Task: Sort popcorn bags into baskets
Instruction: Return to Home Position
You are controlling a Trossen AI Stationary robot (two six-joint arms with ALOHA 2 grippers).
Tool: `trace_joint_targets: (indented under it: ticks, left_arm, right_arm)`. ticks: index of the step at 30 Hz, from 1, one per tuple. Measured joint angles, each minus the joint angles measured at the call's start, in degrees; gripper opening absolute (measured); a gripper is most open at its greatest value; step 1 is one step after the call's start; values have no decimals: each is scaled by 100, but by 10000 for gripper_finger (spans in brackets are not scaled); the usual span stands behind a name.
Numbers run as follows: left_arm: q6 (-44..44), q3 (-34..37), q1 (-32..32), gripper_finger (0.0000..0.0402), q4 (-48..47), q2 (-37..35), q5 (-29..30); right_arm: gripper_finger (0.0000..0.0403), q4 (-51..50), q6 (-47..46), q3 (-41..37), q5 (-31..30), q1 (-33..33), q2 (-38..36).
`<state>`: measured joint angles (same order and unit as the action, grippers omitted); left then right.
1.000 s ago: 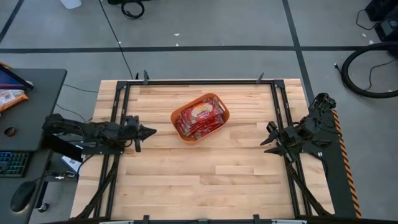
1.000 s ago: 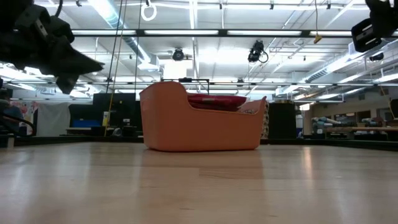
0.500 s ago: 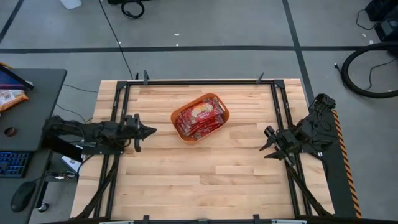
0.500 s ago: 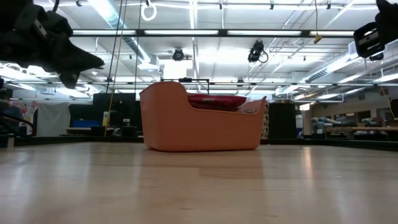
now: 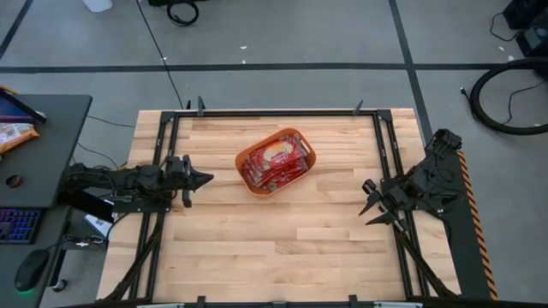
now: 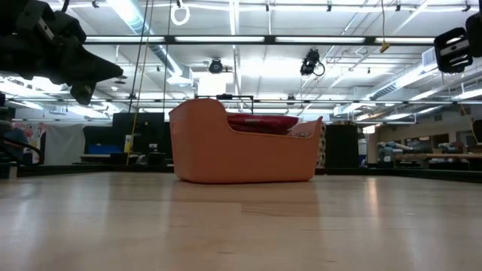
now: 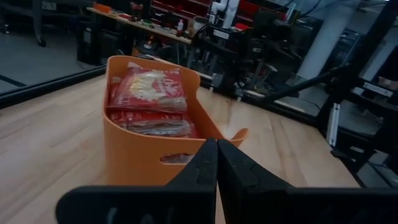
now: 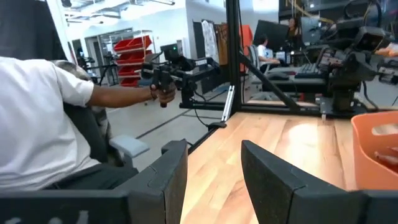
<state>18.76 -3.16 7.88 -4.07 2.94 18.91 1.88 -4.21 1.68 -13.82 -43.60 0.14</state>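
Observation:
The orange basket (image 5: 276, 161) stands in the far middle of the table, with several red popcorn bags (image 5: 276, 162) stacked flat inside; it also shows in the low view as the basket (image 6: 241, 150) and in the left wrist view as the basket (image 7: 155, 134). My left gripper (image 5: 208, 180) hovers shut at the table's left side, pointing at the basket, fingertips together (image 7: 216, 146). My right gripper (image 5: 366, 200) hovers open at the right edge; its gap (image 8: 214, 165) is empty. Neither gripper touches anything.
A black metal frame (image 5: 274, 112) runs round the table's edges. Bare wood (image 5: 274, 248) stretches across the near half. In the right wrist view a person in a white shirt (image 8: 43, 118) sits beyond the table, holding a control handle (image 8: 165, 78).
My right gripper has drifted a little toward the table's near edge and turned slightly. My left gripper has risen a little. The basket and the bags have stayed where they were.

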Motion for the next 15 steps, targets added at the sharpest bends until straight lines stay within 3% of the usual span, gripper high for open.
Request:
trace_joint_targets:
  ticks: [6,15]
  left_arm:
    - [-5,5,0,5,-18,-2,-436]
    - [-193,9,0,5,-3,-2,-449]
  right_arm:
    - [155,305,133,-135,27,7,2]
    - [155,72,-109,-135,428,200,7]
